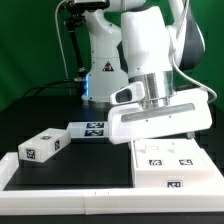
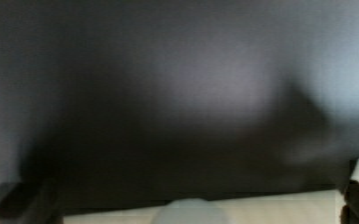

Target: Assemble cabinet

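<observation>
The cabinet [image 1: 172,168], a white box with square marker tags on its upper face, lies at the exterior view's lower right. My gripper [image 1: 163,141] hangs behind it, with the wide white hand just above its far edge and the fingertips hidden behind the cabinet. The wrist view is blurred: a pale surface, most likely the cabinet [image 2: 105,214], fills the lower edge. Two dark fingers [image 2: 11,203] stand far apart at the frame's two lower corners, so my gripper [image 2: 186,204] reads as open. I cannot tell whether it touches the cabinet.
A small white block with several tags [image 1: 41,148] lies at the exterior view's left. The marker board [image 1: 88,128] lies behind it near the robot base. A white raised border [image 1: 60,187] runs along the front and left of the black table.
</observation>
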You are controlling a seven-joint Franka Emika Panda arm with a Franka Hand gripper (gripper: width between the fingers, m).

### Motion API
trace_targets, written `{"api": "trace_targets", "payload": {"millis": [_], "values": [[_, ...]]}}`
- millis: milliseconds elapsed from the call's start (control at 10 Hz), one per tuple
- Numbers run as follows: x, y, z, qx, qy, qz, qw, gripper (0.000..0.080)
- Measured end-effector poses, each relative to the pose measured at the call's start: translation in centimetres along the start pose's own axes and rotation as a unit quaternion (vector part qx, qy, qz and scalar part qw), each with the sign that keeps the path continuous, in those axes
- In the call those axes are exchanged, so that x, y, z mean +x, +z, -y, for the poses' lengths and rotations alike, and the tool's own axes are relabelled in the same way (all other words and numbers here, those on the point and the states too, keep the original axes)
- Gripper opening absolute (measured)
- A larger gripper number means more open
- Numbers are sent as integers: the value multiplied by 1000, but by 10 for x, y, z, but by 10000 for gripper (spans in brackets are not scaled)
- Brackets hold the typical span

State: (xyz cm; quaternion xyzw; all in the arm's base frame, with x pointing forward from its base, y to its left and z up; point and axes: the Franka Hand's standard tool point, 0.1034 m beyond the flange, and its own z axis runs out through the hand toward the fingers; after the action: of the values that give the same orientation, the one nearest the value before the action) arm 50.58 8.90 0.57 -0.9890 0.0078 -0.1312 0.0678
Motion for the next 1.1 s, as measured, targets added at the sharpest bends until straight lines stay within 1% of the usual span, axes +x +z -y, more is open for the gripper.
{"api": "trace_targets", "payload": {"millis": [300,400,500,600,700,800,900,1000,1100], "values": [[-1,0,-8,-3,-13,-6,1000,797],[-1,0,-12,-4,-15,-6,1000,702],[-1,0,-12,-4,-16,-7,1000,515],[-1,0,-12,-5,-17,-7,1000,515],[-1,0,-13,-5,-20,-7,1000,381],[-2,0,-14,-5,-26,-6,1000,197],[-2,0,-16,-6,-30,-6,1000,197],[-2,0,-18,-7,-33,-5,999,74],[-3,0,-22,-8,-38,-5,999,16]]}}
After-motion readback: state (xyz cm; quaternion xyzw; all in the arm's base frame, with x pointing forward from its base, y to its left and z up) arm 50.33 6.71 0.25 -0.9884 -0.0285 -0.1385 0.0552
